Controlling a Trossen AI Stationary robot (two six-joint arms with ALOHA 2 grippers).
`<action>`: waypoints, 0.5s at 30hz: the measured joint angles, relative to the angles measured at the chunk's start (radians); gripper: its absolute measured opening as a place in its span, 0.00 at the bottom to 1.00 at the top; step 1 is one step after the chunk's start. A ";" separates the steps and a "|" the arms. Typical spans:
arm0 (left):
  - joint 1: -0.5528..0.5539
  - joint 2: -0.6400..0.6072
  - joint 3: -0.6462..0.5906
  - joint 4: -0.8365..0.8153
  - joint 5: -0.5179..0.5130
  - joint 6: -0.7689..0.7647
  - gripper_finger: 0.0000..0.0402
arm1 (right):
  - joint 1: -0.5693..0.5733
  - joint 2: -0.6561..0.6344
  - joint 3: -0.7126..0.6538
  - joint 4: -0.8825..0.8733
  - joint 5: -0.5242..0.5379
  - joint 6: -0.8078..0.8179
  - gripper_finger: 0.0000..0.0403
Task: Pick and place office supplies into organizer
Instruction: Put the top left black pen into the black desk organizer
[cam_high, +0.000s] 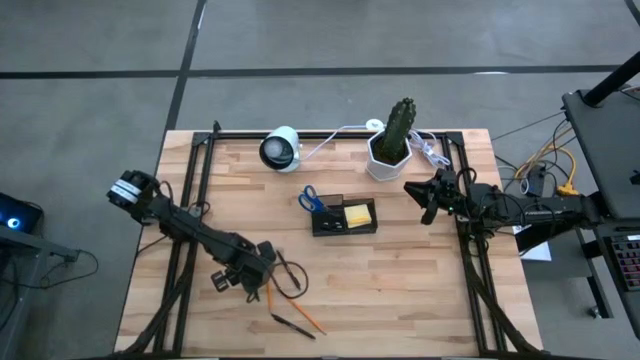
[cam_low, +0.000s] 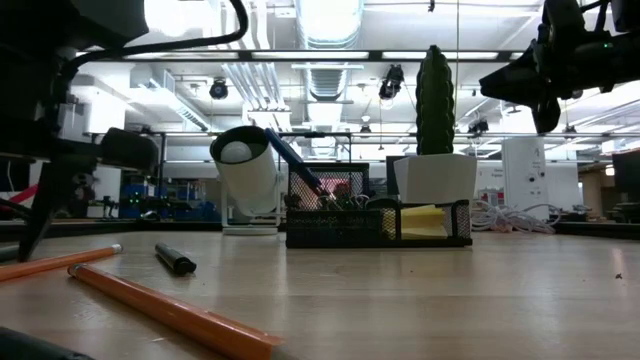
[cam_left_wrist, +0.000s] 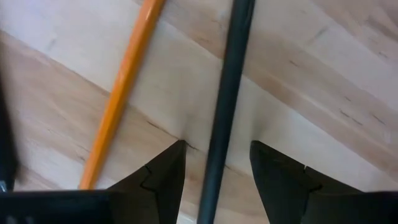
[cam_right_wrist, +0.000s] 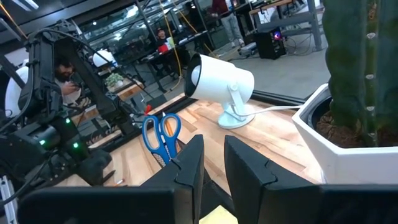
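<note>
My left gripper (cam_left_wrist: 214, 163) is open and low over the table near its front left (cam_high: 255, 278). Its fingers stand on either side of a thin dark pen (cam_left_wrist: 225, 106) that lies on the wood; I see no touch. An orange pencil (cam_left_wrist: 124, 81) lies just beside it. More pencils lie near the front edge (cam_high: 297, 308). The black organizer (cam_high: 343, 218) stands mid-table and holds the blue-handled scissors (cam_high: 311, 198) upright and the yellow sticky pad (cam_high: 358, 213). My right gripper (cam_high: 425, 196) hangs above the table to the organizer's right, its fingers (cam_right_wrist: 189, 163) almost together and empty.
A white hexagonal pot with a cactus (cam_high: 392, 145) and a white round lamp-like device (cam_high: 281, 149) stand at the far edge, with white cables (cam_high: 430, 150) beside the pot. A black cable loop (cam_high: 291, 276) lies next to my left gripper. A short dark marker (cam_low: 175, 260) lies among the pencils.
</note>
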 joint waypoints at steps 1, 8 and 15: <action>-0.001 0.000 -0.002 0.007 -0.002 0.002 0.41 | 0.000 0.000 0.000 0.000 0.001 0.000 0.13; -0.001 0.002 -0.009 0.045 0.000 0.000 0.41 | 0.000 0.000 0.000 0.001 0.022 0.000 0.13; 0.000 0.001 -0.018 0.057 0.000 0.001 0.41 | 0.000 0.000 0.000 0.002 0.023 0.000 0.13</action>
